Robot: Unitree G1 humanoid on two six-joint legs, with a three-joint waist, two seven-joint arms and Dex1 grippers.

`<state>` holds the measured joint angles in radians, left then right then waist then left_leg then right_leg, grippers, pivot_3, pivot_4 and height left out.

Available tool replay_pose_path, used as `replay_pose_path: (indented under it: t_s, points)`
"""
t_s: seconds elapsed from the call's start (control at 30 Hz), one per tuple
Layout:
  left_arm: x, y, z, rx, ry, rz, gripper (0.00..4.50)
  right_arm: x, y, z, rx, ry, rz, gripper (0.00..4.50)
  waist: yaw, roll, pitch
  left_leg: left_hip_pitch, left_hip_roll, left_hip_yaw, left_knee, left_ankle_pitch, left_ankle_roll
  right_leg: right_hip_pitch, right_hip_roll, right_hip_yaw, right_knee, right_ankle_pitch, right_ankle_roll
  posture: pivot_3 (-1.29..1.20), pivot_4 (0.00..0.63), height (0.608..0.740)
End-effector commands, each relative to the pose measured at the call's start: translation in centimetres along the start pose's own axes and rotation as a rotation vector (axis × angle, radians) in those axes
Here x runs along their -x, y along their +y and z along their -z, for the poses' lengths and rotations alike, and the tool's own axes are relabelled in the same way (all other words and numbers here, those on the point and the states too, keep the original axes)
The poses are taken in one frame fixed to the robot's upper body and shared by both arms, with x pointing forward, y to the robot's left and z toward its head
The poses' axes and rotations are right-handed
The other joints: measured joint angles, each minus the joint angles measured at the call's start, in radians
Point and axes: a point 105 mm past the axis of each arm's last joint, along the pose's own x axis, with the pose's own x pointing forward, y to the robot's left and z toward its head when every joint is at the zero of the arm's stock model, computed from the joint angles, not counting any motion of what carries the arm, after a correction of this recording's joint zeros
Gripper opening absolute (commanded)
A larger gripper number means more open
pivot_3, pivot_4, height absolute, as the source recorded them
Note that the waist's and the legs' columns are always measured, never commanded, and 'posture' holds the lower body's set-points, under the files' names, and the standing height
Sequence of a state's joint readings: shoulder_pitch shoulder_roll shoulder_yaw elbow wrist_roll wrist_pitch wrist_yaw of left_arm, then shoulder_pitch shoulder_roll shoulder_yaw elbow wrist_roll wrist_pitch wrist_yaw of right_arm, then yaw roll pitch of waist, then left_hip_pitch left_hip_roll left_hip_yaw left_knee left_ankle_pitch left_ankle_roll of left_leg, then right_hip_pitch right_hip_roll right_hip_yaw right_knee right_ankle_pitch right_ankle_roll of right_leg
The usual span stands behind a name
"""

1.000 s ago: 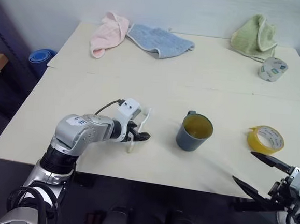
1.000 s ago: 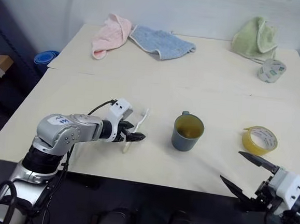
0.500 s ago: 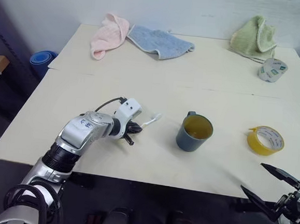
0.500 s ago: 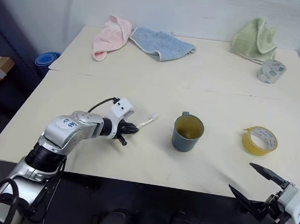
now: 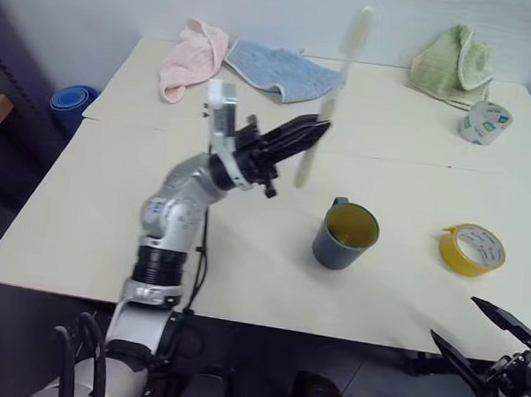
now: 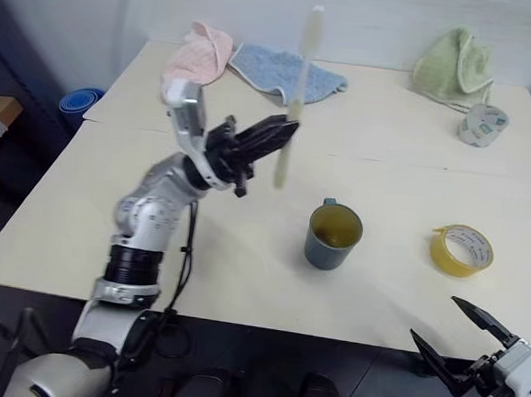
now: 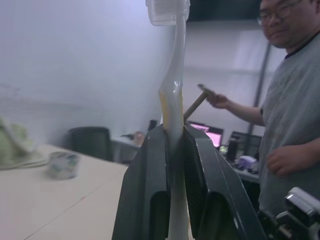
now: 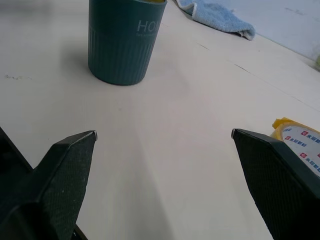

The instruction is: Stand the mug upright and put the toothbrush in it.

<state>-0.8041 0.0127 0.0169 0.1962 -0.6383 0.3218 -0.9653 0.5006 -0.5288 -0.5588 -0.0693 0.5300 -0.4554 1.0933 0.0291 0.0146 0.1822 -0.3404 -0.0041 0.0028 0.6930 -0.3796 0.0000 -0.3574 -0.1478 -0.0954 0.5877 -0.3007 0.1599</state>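
- Lifted off the worktop (image 5: 106, 241), the toothbrush (image 5: 333, 93) now stands upright, clamped in the left gripper (image 5: 312, 129).
- Mug (image 5: 345, 234) stands upright, below.
- Right gripper (image 5: 480, 340) gapes empty.
- Best lowered handle-first, centred over the mug.

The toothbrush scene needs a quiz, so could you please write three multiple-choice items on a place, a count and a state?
1. Where is the toothbrush?
A. lying on the table
B. held up in the left tool
C. inside the mug

2. How many cloths lie at the table's far side?
A. three
B. one
C. five

3. How does the mug stand?
A. on its side
B. upside down
C. upright

Answers:
1 B, the left tool grips it, raised above the table.
2 A, pink, blue and green.
3 C, its mouth faces up.
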Motion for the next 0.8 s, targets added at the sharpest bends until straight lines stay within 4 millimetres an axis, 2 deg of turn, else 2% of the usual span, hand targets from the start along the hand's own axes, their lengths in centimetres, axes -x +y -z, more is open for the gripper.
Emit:
replay_pose_path:
  t_s: [0.03, 0.13, 0.2, 0.33, 0.37, 0.4, 0.5, 0.53, 0.7, 0.73, 0.77, 0.8]
  points:
    - [-1.6, -0.6, 1.7, -0.040, -0.002, 0.073, 0.11, 0.0, 0.0, -0.9, 0.038, -0.020, 0.024, 4.50, -0.002, 0.000, 0.000, 0.000, 0.000, 0.000, 0.000, 0.000, 0.000, 0.000, 0.000, 0.000, -0.001, 0.000, 0.000, 0.00, 0.150, 0.740]
    - [-2.2, -1.1, 4.6, -0.086, 0.036, 0.100, 0.11, -0.1, 0.0, -1.1, 0.049, -0.022, 0.043, 4.50, -0.002, 0.000, 0.000, 0.000, 0.000, 0.001, -0.001, 0.000, 0.001, -0.001, 0.000, 0.000, -0.001, 0.000, 0.000, 0.00, 0.150, 0.740]
    - [-2.0, -0.8, 5.8, -0.109, 0.042, 0.082, 0.11, -0.1, 0.0, -1.3, 0.053, -0.026, 0.062, 4.50, -0.002, 0.000, 0.000, 0.000, 0.000, 0.002, -0.001, 0.000, 0.001, -0.001, 0.000, 0.001, -0.001, 0.000, 0.000, 0.00, 0.150, 0.740]
    - [-1.7, -0.8, 6.8, -0.104, 0.038, 0.082, 1.47, -0.2, 0.1, -1.5, 0.055, -0.025, 0.069, 4.50, -0.002, 0.000, 0.000, -0.001, 0.000, 0.002, -0.001, 0.000, 0.002, -0.002, 0.000, 0.001, -0.002, 0.000, 0.000, 0.00, 0.150, 0.740]
    - [-1.6, -0.9, 6.8, -0.111, 0.040, 0.088, 1.55, -0.2, 0.1, -1.5, 0.055, -0.026, 0.069, 4.50, -0.002, -0.001, 0.000, -0.001, 0.000, 0.003, -0.001, 0.000, 0.002, -0.002, 0.000, 0.001, -0.002, 0.000, 0.000, 0.00, 0.150, 0.740]
    - [-1.6, -0.7, 6.5, -0.123, 0.034, 0.079, 1.93, -0.3, 0.1, -1.5, 0.055, -0.028, 0.068, 4.50, -0.002, -0.001, 0.000, -0.001, 0.000, 0.003, -0.001, 0.000, 0.002, -0.002, 0.000, 0.001, -0.002, 0.000, 0.000, 0.00, 0.150, 0.740]
    - [0.3, 0.2, 4.3, -0.177, 0.052, 0.032, 2.66, -1.0, -0.3, -1.7, 0.049, -0.041, 0.047, 4.50, -0.002, -0.001, 0.000, -0.001, 0.000, 0.003, -0.001, -0.001, 0.003, -0.002, 0.000, 0.002, -0.002, 0.000, 0.000, 0.00, 0.150, 0.740]
    - [1.1, 0.2, 3.8, -0.186, 0.070, 0.034, 2.95, -1.2, -0.4, -1.7, 0.042, -0.044, 0.037, 4.50, -0.005, 0.000, 0.000, -0.001, 0.001, 0.003, -0.001, -0.001, 0.003, -0.002, 0.000, 0.002, -0.002, 0.000, 0.000, 0.00, 0.150, 0.740]
    - [7.5, 0.0, 2.0, -0.294, 0.314, 0.000, 2.95, -2.4, -1.0, -1.3, -0.003, -0.046, -0.058, 4.50, -0.016, 0.001, 0.000, 0.004, 0.002, 0.004, -0.003, -0.001, 0.003, -0.003, 0.000, 0.002, 0.003, 0.000, 0.000, 0.00, 0.150, 0.740]
    - [9.8, 0.2, 1.5, -0.333, 0.390, -0.044, 2.95, -2.8, -1.3, -1.3, -0.005, -0.044, -0.089, 4.50, -0.014, 0.001, 0.000, 0.004, 0.002, 0.004, -0.003, -0.001, 0.003, -0.003, 0.000, 0.002, 0.003, 0.000, 0.000, 0.00, 0.150, 0.740]
    - [11.2, 0.3, 1.1, -0.357, 0.439, -0.074, 2.95, -3.0, -1.6, -1.3, -0.006, -0.043, -0.109, 4.50, -0.014, 0.001, 0.000, 0.004, 0.002, 0.004, -0.003, -0.001, 0.003, -0.002, 0.000, 0.003, 0.003, 0.000, 0.000, 0.00, 0.150, 0.740]
    - [13.9, 0.4, 0.8, -0.393, 0.531, -0.126, 2.95, -3.4, -2.1, -1.1, -0.005, -0.039, -0.138, 4.50, -0.014, 0.001, 0.000, 0.004, 0.002, 0.004, -0.003, -0.001, 0.003, -0.002, 0.000, 0.002, 0.003, 0.000, 0.000, 0.00, 0.150, 0.740]
